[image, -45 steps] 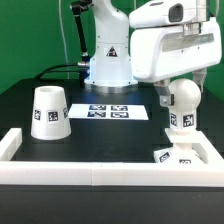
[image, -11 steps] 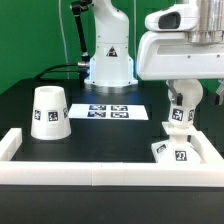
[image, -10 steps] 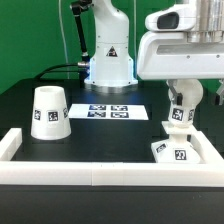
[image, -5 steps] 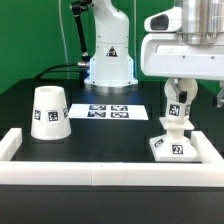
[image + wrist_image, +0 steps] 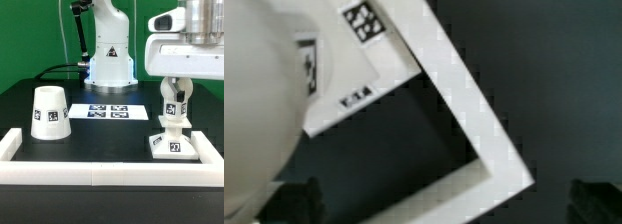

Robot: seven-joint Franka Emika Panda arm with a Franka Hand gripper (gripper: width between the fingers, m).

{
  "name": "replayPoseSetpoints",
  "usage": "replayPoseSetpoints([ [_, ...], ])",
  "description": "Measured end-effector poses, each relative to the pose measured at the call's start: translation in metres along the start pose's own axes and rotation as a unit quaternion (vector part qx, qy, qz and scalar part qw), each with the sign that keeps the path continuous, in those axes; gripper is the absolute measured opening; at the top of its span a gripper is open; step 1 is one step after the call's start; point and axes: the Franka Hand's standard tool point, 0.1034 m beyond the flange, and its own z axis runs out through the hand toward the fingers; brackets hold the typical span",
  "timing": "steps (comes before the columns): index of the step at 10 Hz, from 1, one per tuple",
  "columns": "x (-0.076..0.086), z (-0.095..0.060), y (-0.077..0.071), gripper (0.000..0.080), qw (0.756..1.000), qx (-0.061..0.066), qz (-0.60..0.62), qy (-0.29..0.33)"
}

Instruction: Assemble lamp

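Arm [image 5: 108, 45]: white column stands upright well behind the bulb [image 5: 174, 98], toward the exterior view's left of it. Upper links leave the picture overhead. Hand housing [image 5: 192, 48]: large white block directly above the bulb, level, pointing straight down. Jaws: vertical, one on each side of the bulb, wide open. Dark fingers [image 5: 186, 96] reach roughly halfway down the bulb. Wrist view: two dark fingertips [image 5: 295, 198] show, set wide apart and blurred, with the bulb's white curve close beside one of them.
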Motion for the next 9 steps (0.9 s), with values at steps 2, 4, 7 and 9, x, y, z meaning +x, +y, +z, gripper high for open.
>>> replayPoseSetpoints([
  [2,0.0027,-0.0029,0.0010,0.0696,0.995,0.002,-0.098,0.006],
  [4,0.0029,-0.0095,-0.0012,0.0698,0.976,0.003,-0.217,0.010],
  [7,0.0030,-0.0076,-0.0001,0.0698,0.948,0.001,-0.318,0.009],
  [9,0.0010,-0.0088,0.0003,0.0698,0.903,-0.006,-0.430,0.012],
])
